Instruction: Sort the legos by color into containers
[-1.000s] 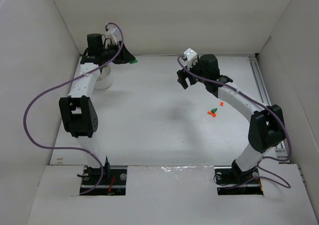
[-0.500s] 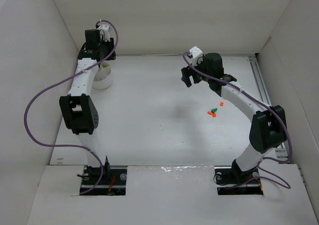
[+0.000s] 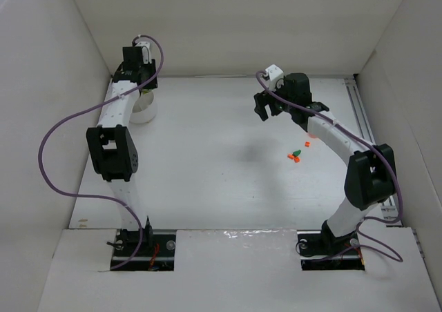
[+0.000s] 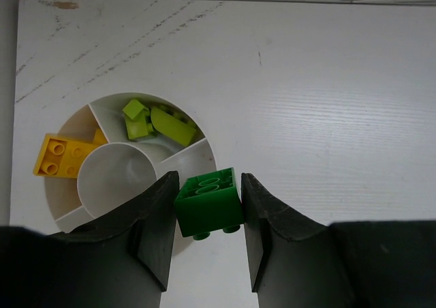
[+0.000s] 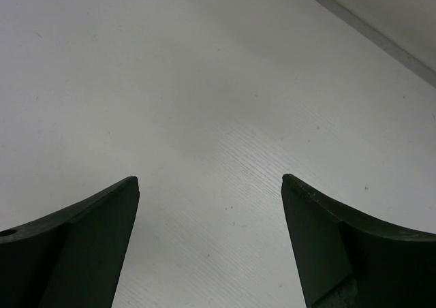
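Note:
My left gripper [image 4: 209, 182] is shut on a dark green lego [image 4: 208, 203] and holds it just above the near right rim of the white sectioned container [image 4: 117, 180]. One section holds a yellow lego [image 4: 63, 156], another holds lime green legos [image 4: 154, 120]. From above, the left gripper [image 3: 138, 69] hangs over the container [image 3: 144, 110] at the back left. My right gripper [image 5: 210, 182] is open over bare table, and the top view shows this right gripper [image 3: 261, 106] towards the back of the table. A green lego [image 3: 296, 152] and orange legos [image 3: 293, 159] lie near the right arm.
White walls enclose the table on the left, back and right. A metal rail [image 3: 362, 112] runs along the right edge. Purple cables loop from both arms.
The left wrist has swung from pointing right, with the green lego out to the side, back over the container. The right gripper has shifted slightly right.

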Robot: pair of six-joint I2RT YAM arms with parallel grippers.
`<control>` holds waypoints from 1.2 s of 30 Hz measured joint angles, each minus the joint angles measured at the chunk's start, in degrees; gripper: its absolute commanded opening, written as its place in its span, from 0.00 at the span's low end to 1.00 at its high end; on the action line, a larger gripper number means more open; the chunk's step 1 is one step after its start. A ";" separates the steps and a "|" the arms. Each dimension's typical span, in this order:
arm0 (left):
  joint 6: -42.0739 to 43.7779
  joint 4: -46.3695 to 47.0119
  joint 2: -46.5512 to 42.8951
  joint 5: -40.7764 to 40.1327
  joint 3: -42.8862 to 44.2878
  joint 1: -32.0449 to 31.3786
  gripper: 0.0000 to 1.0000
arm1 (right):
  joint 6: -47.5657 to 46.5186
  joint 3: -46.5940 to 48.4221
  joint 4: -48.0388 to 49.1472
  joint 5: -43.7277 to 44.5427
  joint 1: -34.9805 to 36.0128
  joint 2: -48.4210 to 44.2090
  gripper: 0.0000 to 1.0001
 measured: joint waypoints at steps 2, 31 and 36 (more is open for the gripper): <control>-0.13 0.00 0.70 -0.74 0.07 0.02 0.00 | 0.09 0.15 -0.22 0.00 -0.02 0.09 0.90; -0.31 -0.28 5.84 -6.12 2.21 0.00 0.03 | 0.13 5.27 -3.76 -1.95 -0.48 5.27 0.90; -0.31 -0.35 6.03 -6.40 2.38 0.02 0.16 | 0.13 5.73 -4.17 -1.95 -0.48 5.70 0.90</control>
